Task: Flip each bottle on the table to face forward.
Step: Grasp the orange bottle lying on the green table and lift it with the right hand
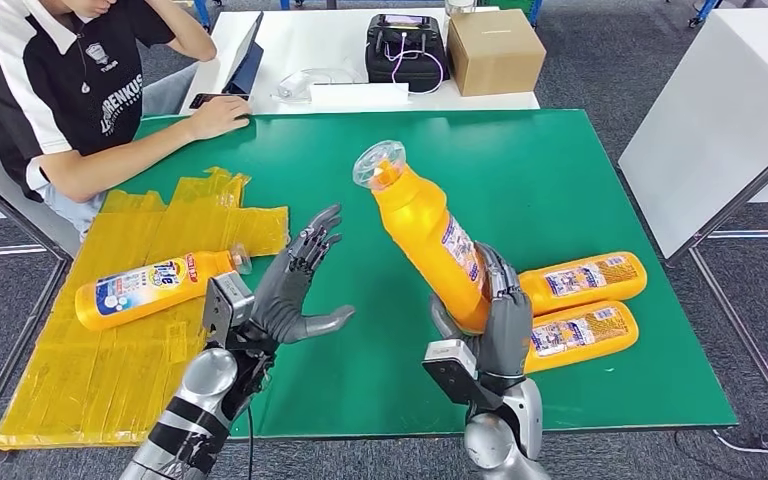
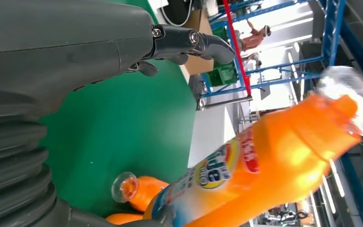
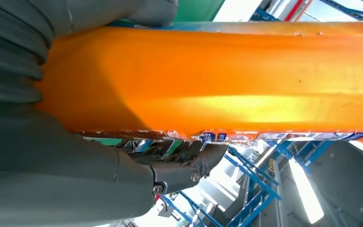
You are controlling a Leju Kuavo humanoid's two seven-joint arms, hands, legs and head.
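Right hand: the right hand (image 1: 498,318) is closest to us, low in the head view, fingers wrapped round the lower body of the held bottle (image 1: 428,232) — a full grip, and the right wrist view has the fingers (image 3: 184,163) curled under the orange wall.
Held bottle: up off the green table (image 1: 580,180), tilted, clear cap (image 1: 379,164) leaning away from the robot and towards the left hand, label turned to the robot's right.
Left hand: the left hand (image 1: 298,283) is raised just beside the held bottle, palm facing it, fingers spread wide and holding nothing.
Handling: I'd call it a stiff plastic body, glossy and likely slick. It looks filled, so probably some weight, and top-heavy when gripped this low. The label looks like the less slippery spot.
Where to hold: by my reading, mid-body — a second grip near the shoulder below the cap would steady any turn.
Other bottles: two bottles (image 1: 580,310) lie side by side on the table, right beside the held bottle's base, labels up; a fourth bottle (image 1: 155,287) lies beyond the left hand, on the yellow sheet (image 1: 90,370).
Bystander: a person (image 1: 70,90) sits at the far corner, past the fourth bottle, one hand on the table.
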